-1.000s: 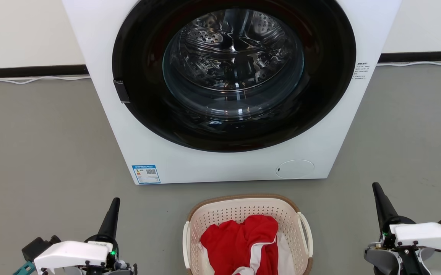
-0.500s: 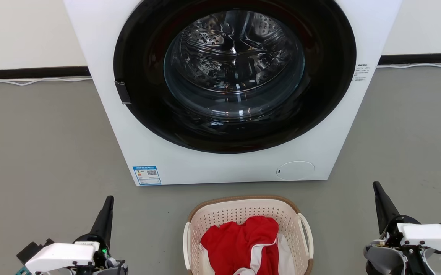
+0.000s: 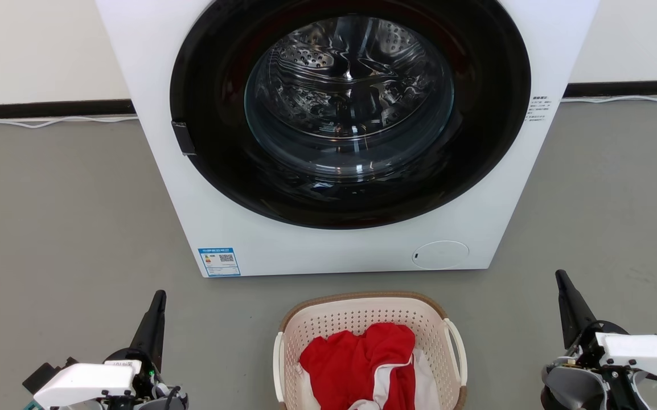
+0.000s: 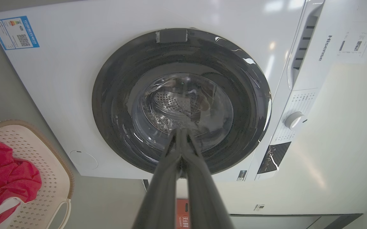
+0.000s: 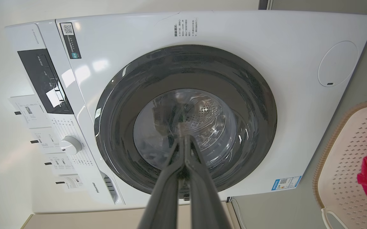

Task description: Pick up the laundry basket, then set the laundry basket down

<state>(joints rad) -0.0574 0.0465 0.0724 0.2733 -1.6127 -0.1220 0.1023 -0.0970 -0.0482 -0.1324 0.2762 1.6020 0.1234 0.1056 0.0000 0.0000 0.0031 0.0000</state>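
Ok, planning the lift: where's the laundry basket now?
Head view, bottom centre: the laundry basket sits on the floor in front of the washer, between the left gripper and right gripper.

A white washer (image 3: pixel 317 250) with a dark round door (image 3: pixel 214 171) stands mid-scene on a grey floor (image 3: pixel 61 228), before a pale far wall (image 3: pixel 38 45). Black skirting (image 3: pixel 49 107) runs along the wall's foot, and a white cable (image 3: pixel 32 122) lies just near of it.

Laundry basket (image 3: pixel 362 319): cream, perforated, brown rim, upright on floor, holding clothes.
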